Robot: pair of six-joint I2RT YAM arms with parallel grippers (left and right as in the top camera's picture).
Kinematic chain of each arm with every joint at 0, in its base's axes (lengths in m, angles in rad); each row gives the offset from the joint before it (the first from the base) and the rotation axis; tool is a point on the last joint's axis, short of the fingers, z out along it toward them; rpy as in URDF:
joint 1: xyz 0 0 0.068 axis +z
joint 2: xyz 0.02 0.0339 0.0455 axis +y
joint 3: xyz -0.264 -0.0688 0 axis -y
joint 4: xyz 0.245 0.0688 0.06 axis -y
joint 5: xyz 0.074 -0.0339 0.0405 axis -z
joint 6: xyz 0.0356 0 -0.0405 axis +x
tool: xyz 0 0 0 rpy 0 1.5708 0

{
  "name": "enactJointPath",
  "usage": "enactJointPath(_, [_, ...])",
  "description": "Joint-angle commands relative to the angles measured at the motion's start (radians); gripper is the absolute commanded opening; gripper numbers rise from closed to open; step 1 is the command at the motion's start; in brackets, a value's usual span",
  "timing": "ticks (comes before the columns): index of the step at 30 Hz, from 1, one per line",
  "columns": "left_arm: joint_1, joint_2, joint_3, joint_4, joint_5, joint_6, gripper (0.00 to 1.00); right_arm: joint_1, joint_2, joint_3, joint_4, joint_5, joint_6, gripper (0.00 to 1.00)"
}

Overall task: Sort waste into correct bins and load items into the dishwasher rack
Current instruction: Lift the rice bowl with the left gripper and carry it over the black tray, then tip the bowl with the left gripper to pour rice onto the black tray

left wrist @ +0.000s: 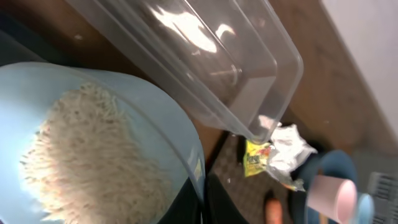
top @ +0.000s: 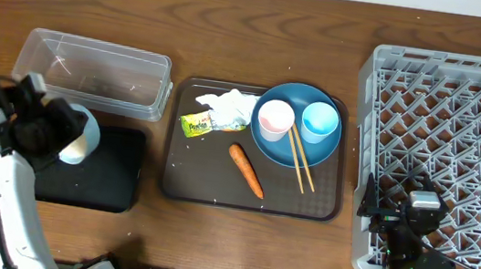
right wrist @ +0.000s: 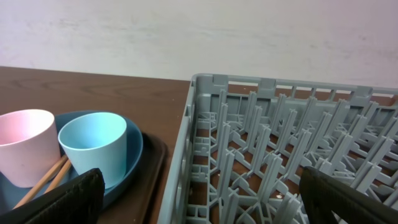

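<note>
My left gripper point(top: 64, 134) is shut on the rim of the light blue bowl point(left wrist: 168, 130), which is tilted over the black tray point(top: 111, 174) with white rice point(left wrist: 93, 162) inside. The clear tub point(top: 92, 69) lies just behind. On the brown tray sit the carrot point(top: 246, 170), tissue point(top: 235, 104), wrapper point(top: 197, 125) and the blue plate point(top: 280, 149) bearing a pink cup point(top: 275, 119), a light blue cup point(top: 320, 121) and chopsticks point(top: 300, 158). My right gripper point(right wrist: 205, 199) stands open and empty over the grey rack's point(top: 459, 152) front left corner.
The dark brown serving tray point(top: 189, 179) lies between the bins and the rack. The rack's left wall point(right wrist: 186, 155) stands close beside the tray's right edge. A pale wall runs behind the table in the right wrist view.
</note>
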Motion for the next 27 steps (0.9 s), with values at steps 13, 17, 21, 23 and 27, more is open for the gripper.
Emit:
enactJointPath(13, [0.434,-0.002,-0.244,0.095,0.687,0.121,0.06,0.000,0.000,-0.002,-0.004,0.000,-0.004,0.99])
enactJointPath(17, [0.439,-0.002,-0.245,0.097,0.697,0.121,0.06,0.000,0.000,-0.002,-0.004,0.000,-0.004,0.99])
enactJointPath(21, [0.439,-0.002,-0.245,0.091,0.690,0.139,0.07,0.000,0.000,-0.002,-0.004,0.000,-0.004,0.99])
enactJointPath(23, [0.439,-0.002,-0.245,0.068,0.689,0.139,0.08,0.000,0.000,-0.002,-0.004,0.000,-0.004,0.99])
enactJointPath(27, [0.441,-0.002,-0.245,0.021,0.693,0.139,0.08,0.000,0.000,-0.002,-0.004,0.000,-0.004,0.99])
